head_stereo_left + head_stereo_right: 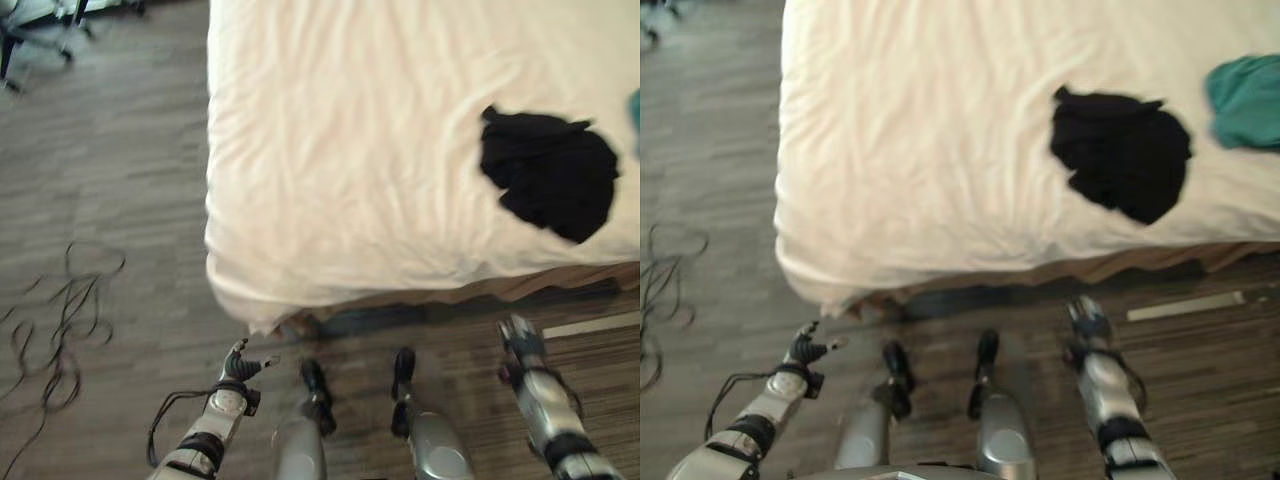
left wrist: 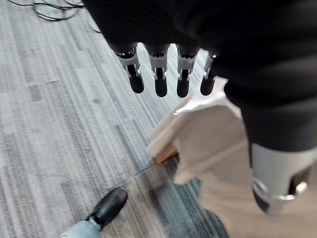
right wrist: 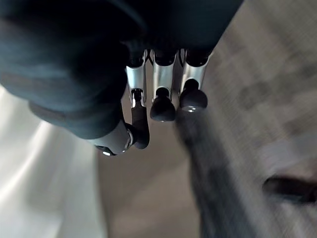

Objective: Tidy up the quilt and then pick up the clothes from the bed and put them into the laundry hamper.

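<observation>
A white quilt [image 1: 400,150] covers the bed and lies mostly flat with light wrinkles. On it at the right lies a crumpled black garment [image 1: 1122,152]. A teal garment [image 1: 1245,100] lies beyond it at the far right edge. My left hand [image 1: 238,365] hangs open over the floor just below the quilt's near left corner [image 2: 208,134], not touching it. My right hand [image 1: 1088,318] hangs nearly closed over the floor beside the bed's near edge, below the black garment, and holds nothing. The quilt [image 3: 29,173] shows beside it.
A tangle of loose cables [image 1: 60,320] lies on the wood-pattern floor at the left. Chair legs [image 1: 30,30] stand at the far left. The bed's brown cloth skirt shows under the quilt's near edge. A pale strip [image 1: 1185,305] lies on the floor at the right.
</observation>
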Tool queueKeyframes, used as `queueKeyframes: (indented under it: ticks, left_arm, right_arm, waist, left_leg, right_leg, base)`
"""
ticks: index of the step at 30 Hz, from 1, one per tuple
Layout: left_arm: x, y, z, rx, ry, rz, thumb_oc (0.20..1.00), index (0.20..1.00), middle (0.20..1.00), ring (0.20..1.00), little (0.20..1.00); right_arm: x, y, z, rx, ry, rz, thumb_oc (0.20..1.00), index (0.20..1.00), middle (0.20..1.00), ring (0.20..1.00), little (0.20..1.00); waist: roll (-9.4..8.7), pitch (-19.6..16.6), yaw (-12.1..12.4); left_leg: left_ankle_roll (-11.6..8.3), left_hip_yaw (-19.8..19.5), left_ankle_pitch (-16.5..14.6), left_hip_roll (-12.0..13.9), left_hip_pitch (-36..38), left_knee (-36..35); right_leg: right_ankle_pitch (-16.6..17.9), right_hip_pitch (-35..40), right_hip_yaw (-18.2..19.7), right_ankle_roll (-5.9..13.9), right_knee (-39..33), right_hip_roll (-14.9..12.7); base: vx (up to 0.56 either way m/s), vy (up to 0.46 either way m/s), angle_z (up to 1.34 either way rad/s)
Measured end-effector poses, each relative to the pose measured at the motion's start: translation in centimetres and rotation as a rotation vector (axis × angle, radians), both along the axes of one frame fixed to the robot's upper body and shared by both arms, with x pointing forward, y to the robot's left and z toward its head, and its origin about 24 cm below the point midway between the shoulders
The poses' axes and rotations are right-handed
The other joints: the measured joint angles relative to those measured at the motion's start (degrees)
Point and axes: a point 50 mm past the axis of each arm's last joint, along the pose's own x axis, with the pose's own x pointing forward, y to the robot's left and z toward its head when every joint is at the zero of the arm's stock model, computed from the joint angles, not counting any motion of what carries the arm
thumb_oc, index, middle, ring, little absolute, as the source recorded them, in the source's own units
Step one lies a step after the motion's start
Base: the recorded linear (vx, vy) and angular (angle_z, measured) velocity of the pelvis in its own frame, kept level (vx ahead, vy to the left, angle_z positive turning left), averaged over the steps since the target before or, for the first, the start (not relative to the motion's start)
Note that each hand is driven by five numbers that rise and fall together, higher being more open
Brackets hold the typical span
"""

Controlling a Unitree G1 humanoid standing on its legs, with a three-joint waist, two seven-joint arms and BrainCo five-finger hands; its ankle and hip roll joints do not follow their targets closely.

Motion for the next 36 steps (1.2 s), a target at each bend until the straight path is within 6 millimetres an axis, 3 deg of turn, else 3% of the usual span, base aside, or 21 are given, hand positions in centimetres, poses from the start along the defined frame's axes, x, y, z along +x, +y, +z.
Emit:
queueKeyframes:
  ticks: [1,2,3,7,9,10,11,12,13,15,17,18,19,20,21,23,26,28,31,34,36]
  left_arm:
    - [-0.8,0.3,-0.5,0.006,0.032,0.009,1.0,1.0,1.0,1.0,1.0]
    - [-1.4,0.4,-0.8,0.013,0.062,0.008,1.0,1.0,1.0,1.0,1.0]
    - [-1.8,0.3,-1.2,0.016,0.091,0.0,1.0,1.0,1.0,1.0,1.0]
    - [-6.4,-1.0,-3.8,0.013,0.273,-0.076,1.0,1.0,1.0,1.0,1.0]
    - [-7.9,-1.5,-4.5,0.002,0.327,-0.103,1.0,1.0,1.0,1.0,1.0]
    - [-8.2,-2.5,-4.9,-0.019,0.342,-0.123,1.0,1.0,1.0,1.0,1.0]
    - [-8.6,-2.8,-5.1,-0.03,0.356,-0.137,1.0,1.0,1.0,1.0,1.0]
    - [-8.2,-3.3,-4.9,-0.05,0.339,-0.154,1.0,1.0,1.0,1.0,1.0]
    - [-8.9,-3.0,-5.1,-0.046,0.356,-0.161,1.0,1.0,1.0,1.0,1.0]
    - [-10.9,-2.3,-5.5,-0.033,0.415,-0.155,1.0,1.0,1.0,1.0,1.0]
    - [-13.9,0.1,-5.5,0.022,0.493,-0.13,1.0,1.0,1.0,1.0,1.0]
    - [-15.5,0.7,-5.8,0.035,0.563,-0.111,1.0,1.0,1.0,1.0,1.0]
    - [-15.3,1.2,-5.5,0.038,0.538,-0.066,1.0,1.0,1.0,1.0,1.0]
    - [-14.7,1.0,-5.4,0.028,0.508,-0.059,1.0,1.0,1.0,1.0,1.0]
    - [-13.4,0.2,-5.4,0.013,0.463,-0.084,1.0,1.0,1.0,1.0,1.0]
    - [-9.7,-0.8,-4.8,0.011,0.373,-0.117,1.0,1.0,1.0,1.0,1.0]
    - [-5.0,-1.9,-3.3,0.008,0.228,-0.165,1.0,1.0,1.0,1.0,1.0]
    - [-4.8,-2.1,-3.3,0.007,0.225,-0.166,1.0,1.0,1.0,1.0,1.0]
    - [-5.4,-3.0,-4.0,-0.017,0.267,-0.16,1.0,1.0,1.0,1.0,1.0]
    - [-5.9,-2.2,-4.1,-0.01,0.291,-0.127,1.0,1.0,1.0,1.0,1.0]
    - [-6.6,-2.0,-4.4,-0.003,0.329,-0.113,1.0,1.0,1.0,1.0,1.0]
  right_arm:
    - [-1.7,-0.8,-0.7,-0.011,0.049,-0.016,0.329,0.329,0.329,0.329,0.329]
    - [-3.0,-1.4,-1.2,-0.01,0.083,-0.04,0.887,0.887,0.887,0.887,0.887]
    - [-4.0,-1.7,-1.8,-0.003,0.118,-0.062,1.0,1.0,1.0,1.0,1.0]
    - [-11.5,-1.0,-5.8,0.019,0.432,-0.026,1.0,1.0,1.0,1.0,1.0]
    - [-11.2,0.1,-6.2,0.004,0.477,0.083,1.0,1.0,1.0,1.0,1.0]
    - [-10.0,1.0,-6.4,-0.039,0.507,0.187,1.0,1.0,1.0,1.0,1.0]
    - [-8.6,1.7,-6.5,-0.085,0.533,0.276,1.0,1.0,1.0,1.0,1.0]
    - [-9.0,2.1,-7.0,-0.108,0.6,0.351,1.0,1.0,1.0,1.0,1.0]
    - [-9.2,2.5,-7.2,-0.123,0.632,0.393,1.0,1.0,1.0,1.0,1.0]
    - [-12.3,2.6,-8.0,-0.109,0.721,0.417,1.0,1.0,1.0,1.0,1.0]
    - [-12.6,3.7,-8.6,-0.064,0.745,0.402,1.0,1.0,1.0,1.0,1.0]
    - [-12.9,3.9,-8.8,-0.051,0.762,0.399,1.0,1.0,1.0,1.0,1.0]
    - [-13.3,4.5,-9.0,-0.05,0.768,0.418,1.0,1.0,1.0,1.0,1.0]
    - [-13.1,4.2,-8.9,-0.067,0.781,0.431,1.0,1.0,1.0,1.0,1.0]
    - [-12.0,2.8,-8.3,-0.133,0.786,0.449,1.0,1.0,1.0,1.0,1.0]
    - [-11.0,1.5,-7.7,-0.199,0.789,0.478,1.0,1.0,1.0,1.0,1.0]
    - [-11.6,0.8,-7.6,-0.252,0.827,0.523,1.0,1.0,1.0,1.0,1.0]
    - [-11.1,1.1,-7.6,-0.26,0.813,0.534,1.0,1.0,1.0,1.0,1.0]
    - [-11.7,1.1,-7.7,-0.263,0.811,0.519,1.0,1.0,1.0,1.0,1.0]
    - [-14.1,1.9,-8.4,-0.212,0.851,0.502,1.0,1.0,1.0,1.0,1.0]
    - [-15.3,1.8,-8.5,-0.198,0.884,0.477,1.0,1.0,1.0,1.0,1.0]
  waist:
    - [-0.94,-1.1,-1.8]
    - [-1.66,-1.7,-3.2]
    - [-1.87,-2.2,-3.8]
    - [-1.79,-10.7,-6.0]
    - [-1.43,-11.6,-6.3]
    - [-0.17,-11.5,-5.9]
    - [1.68,-11.3,-4.1]
    - [3.18,-11.8,-3.7]
    - [3.43,-12.5,-1.0]
    - [2.76,-16.0,0.0]
    - [-0.01,-16.7,2.4]
    - [0.04,-17.1,3.7]
    - [-2.0,-17.0,4.7]
    - [-1.96,-17.0,5.0]
    - [-2.18,-16.1,6.7]
    - [-1.74,-14.0,6.9]
    - [-0.3,-11.9,7.9]
    - [0.47,-11.8,9.8]
    - [3.42,-10.8,7.7]
    - [1.21,-11.4,7.6]
    - [0.31,-11.6,6.1]
  left_leg:
    - [-0.01,0.9,0.0,0.0,0.9,-1.2]
    - [-0.06,1.4,0.1,-0.3,1.6,-2.2]
    - [-0.17,1.6,0.4,-0.5,2.6,-3.1]
    - [-1.29,4.6,2.4,-1.3,10.1,-9.5]
    - [-1.57,7.3,1.2,-1.2,12.2,-9.5]
    - [-1.39,11.2,0.3,-0.1,13.2,-9.5]
    - [-1.08,15.5,0.6,3.1,13.7,-9.5]
    - [-2.34,19.6,0.6,4.7,14.6,-8.2]
    - [-2.19,23.0,-0.4,5.5,16.4,-7.7]
    - [-5.37,27.5,-2.5,6.6,19.0,-6.3]
    - [-9.62,30.4,-2.5,8.9,22.7,0.8]
    - [-8.58,26.7,-2.8,12.5,23.2,6.1]
    - [-2.77,7.7,-0.7,14.3,16.5,21.9]
    - [-3.21,0.1,-1.7,12.8,13.5,26.5]
    - [-3.21,-14.7,-7.2,5.0,8.0,31.9]
    - [-2.74,-21.0,-10.7,-3.7,0.1,33.1]
    - [-2.84,-21.1,-10.0,-6.8,-7.4,20.9]
    - [-3.03,-18.0,-4.1,-5.7,-6.8,3.9]
    - [-2.43,-9.9,2.3,-3.0,-8.7,-1.7]
    - [1.78,-9.9,3.1,-4.9,-7.1,0.3]
    - [6.39,-10.5,1.5,-6.5,-3.9,0.2]
  right_leg:
    - [-0.3,0.2,-0.1,0.51,-0.8,0.1]
    - [-0.2,0.8,-0.2,0.7,-1.7,0.1]
    - [0.3,1.7,-0.2,1.22,-2.6,0.3]
    - [2.2,3.8,2.3,1.12,-3.2,2.4]
    - [3.3,3.6,3.3,1.34,-2.9,3.3]
    - [7.4,2.4,2.0,5.14,-3.8,4.7]
    - [6.4,0.9,-4.1,7.75,-3.2,4.9]
    - [-2.8,-0.5,-20.8,1.29,6.0,1.3]
    - [-5.9,-0.6,-26.3,-1.17,12.2,-2.4]
    - [-10.8,-0.3,-23.4,-0.41,20.3,-5.7]
    - [-13.5,2.1,-21.9,-2.39,18.5,-3.1]
    - [-13.6,3.4,-18.8,-3.75,15.7,0.5]
    - [-12.2,3.2,-11.0,-5.93,13.2,3.6]
    - [-10.6,3.8,-8.1,-6.61,10.9,5.1]
    - [-8.0,3.8,-2.5,-6.82,7.3,5.4]
    - [-5.9,5.7,5.3,-7.72,2.7,7.8]
    - [-5.9,10.4,10.8,-5.7,-3.8,9.4]
    - [-5.9,10.6,9.8,-5.22,-4.0,9.4]
    - [-5.2,12.8,7.8,-6.61,-4.0,11.7]
    - [-8.1,16.2,7.6,-5.43,-3.7,10.9]
    - [-12.9,17.3,6.1,-1.34,0.6,10.7]
  base:
    - [0.13,0.04,-0.53]
    - [0.12,0.024,-0.41]
    - [0.12,0.014,-0.25]
    - [0.06,0.013,-0.41]
    - [-0.08,-0.078,-1.13]
    - [-0.08,-0.249,-1.66]
    - [-0.01,-0.345,-1.91]
    - [0.03,-0.287,-1.65]
    - [0.09,-0.267,-1.67]
    - [0.3,-0.42,-1.29]
    - [0.3,-0.448,-1.73]
    - [0.31,-0.394,-2.77]
    - [0.13,-0.1,-2.38]
    - [0.24,-0.132,-2.63]
    - [0.16,-0.011,-2.22]
    - [0.2,0.023,-2.2]
    - [0.48,0.13,-1.76]
    - [0.43,0.088,-2.11]
    - [0.43,0.052,-1.12]
    - [0.46,0.072,-0.37]
    - [0.42,0.153,0.14]
